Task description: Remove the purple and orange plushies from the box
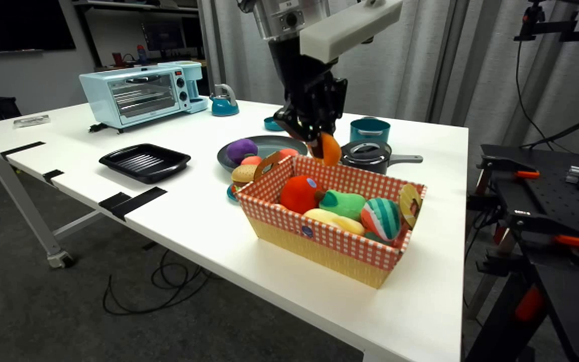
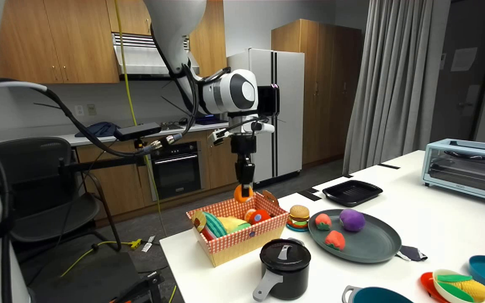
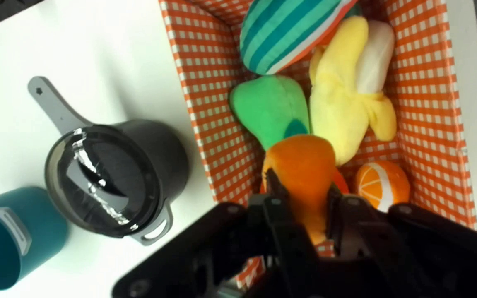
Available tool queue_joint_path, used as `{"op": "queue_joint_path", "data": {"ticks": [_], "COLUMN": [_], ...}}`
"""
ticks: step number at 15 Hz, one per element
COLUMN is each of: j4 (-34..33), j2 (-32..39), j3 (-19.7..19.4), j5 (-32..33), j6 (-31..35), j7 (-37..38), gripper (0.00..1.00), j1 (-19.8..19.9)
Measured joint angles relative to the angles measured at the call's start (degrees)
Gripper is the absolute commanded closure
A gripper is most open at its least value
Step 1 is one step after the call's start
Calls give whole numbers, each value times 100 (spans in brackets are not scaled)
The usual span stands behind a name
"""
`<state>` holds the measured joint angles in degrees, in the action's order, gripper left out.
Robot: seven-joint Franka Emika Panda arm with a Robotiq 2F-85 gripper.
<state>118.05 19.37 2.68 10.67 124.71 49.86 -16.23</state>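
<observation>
My gripper (image 3: 302, 182) is shut on an orange plushie (image 3: 298, 154) and holds it over the box; the plushie also shows in both exterior views (image 1: 331, 150) (image 2: 240, 195). The box (image 1: 314, 249) has a red checked lining and stands near the table corner. It holds a striped melon plushie (image 3: 288, 31), a green one (image 3: 269, 105), a banana (image 3: 338, 99), a red one (image 1: 298, 194) and an orange with a cut-slice face (image 3: 381, 186). The purple plushie (image 2: 352, 220) lies on the grey plate (image 2: 377, 248), outside the box.
Two red strawberry-like plushies (image 2: 335, 240) share the plate. A toy burger (image 2: 299, 213) stands between plate and box. A lidded black pot (image 2: 286, 269) stands close beside the box, with a teal pot (image 1: 370, 129) behind. A black tray (image 1: 145, 162) and a toaster oven (image 1: 138, 95) stand farther off.
</observation>
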Motion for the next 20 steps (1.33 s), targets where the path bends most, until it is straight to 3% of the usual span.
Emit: {"op": "queue_joint_path", "data": {"ticks": [6, 12, 20], "j4": [-112, -186, -1139], "j2": [-161, -860, -1063], "j3": [-83, -65, -59], "j5": [111, -186, -948], "j6": [182, 271, -15], "j7": [-227, -786, -1413], "gripper": [94, 94, 94], "j1": [156, 335, 666]}}
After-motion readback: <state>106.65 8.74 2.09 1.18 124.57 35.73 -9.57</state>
